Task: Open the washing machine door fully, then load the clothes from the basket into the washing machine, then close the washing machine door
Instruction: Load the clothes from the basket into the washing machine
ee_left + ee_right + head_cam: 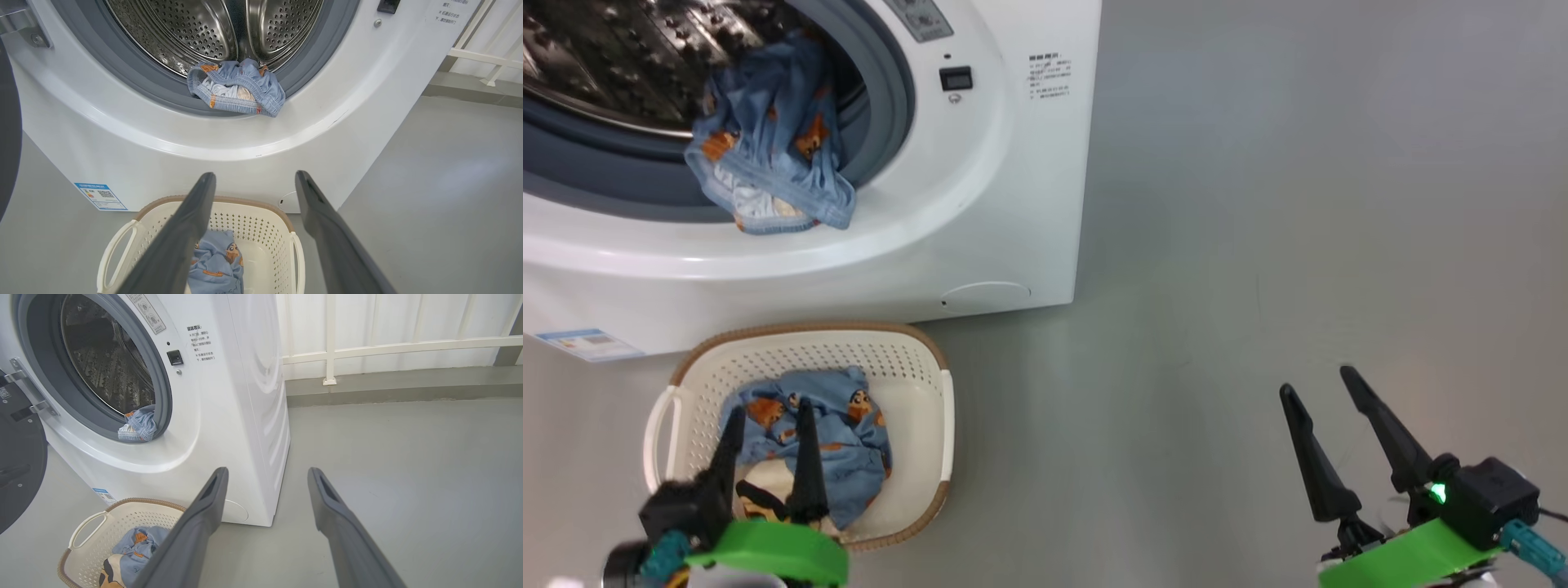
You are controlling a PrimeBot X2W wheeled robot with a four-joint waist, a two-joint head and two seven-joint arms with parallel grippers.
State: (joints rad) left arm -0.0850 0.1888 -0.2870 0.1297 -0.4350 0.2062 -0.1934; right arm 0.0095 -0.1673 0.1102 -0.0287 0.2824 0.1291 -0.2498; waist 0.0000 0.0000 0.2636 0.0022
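The washing machine [980, 188] stands with its door [20, 457] swung open to the left, showing the steel drum [196, 28]. One blue printed garment [768, 147] hangs over the grey seal at the drum's mouth, half out. More of the clothes [825, 441] lie in the basket [915, 367] on the floor before the machine. My left gripper [769, 408] hovers open above the basket's clothes, fingers apart and holding nothing. My right gripper [1316, 381] is open and holds nothing over bare floor to the right. From the wrists I see the left gripper [255, 174] and the right gripper [267, 470].
Grey floor [1298, 204] stretches wide to the right of the machine. A white railing [388, 347] on a low kerb runs behind it. The open door takes up the space left of the basket.
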